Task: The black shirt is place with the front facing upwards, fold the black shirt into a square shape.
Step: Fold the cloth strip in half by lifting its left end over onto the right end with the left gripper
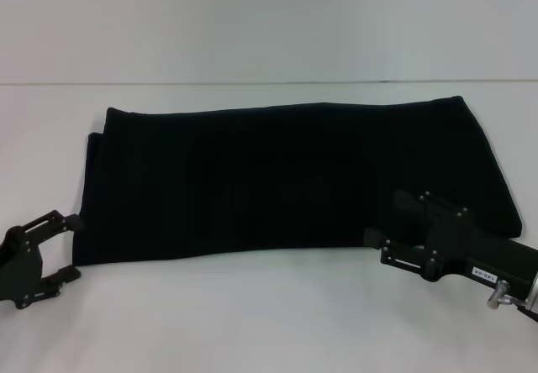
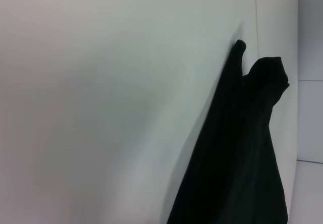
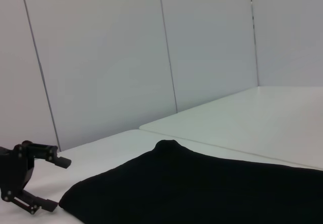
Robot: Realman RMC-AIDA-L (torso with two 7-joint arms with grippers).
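The black shirt (image 1: 277, 171) lies folded into a long flat band across the white table (image 1: 252, 323), plain black side up, with no lettering showing. My left gripper (image 1: 69, 247) stands open just off the shirt's front left corner, nothing between its fingers. It shows the same way in the right wrist view, left gripper (image 3: 55, 183) beside the shirt (image 3: 202, 193). My right gripper (image 1: 382, 219) is low over the shirt's front right edge, its fingers apart. The left wrist view shows the shirt's end (image 2: 242, 148) on the table.
White wall panels (image 3: 126, 57) stand behind the table. Bare tabletop runs along the front between the two arms and behind the shirt.
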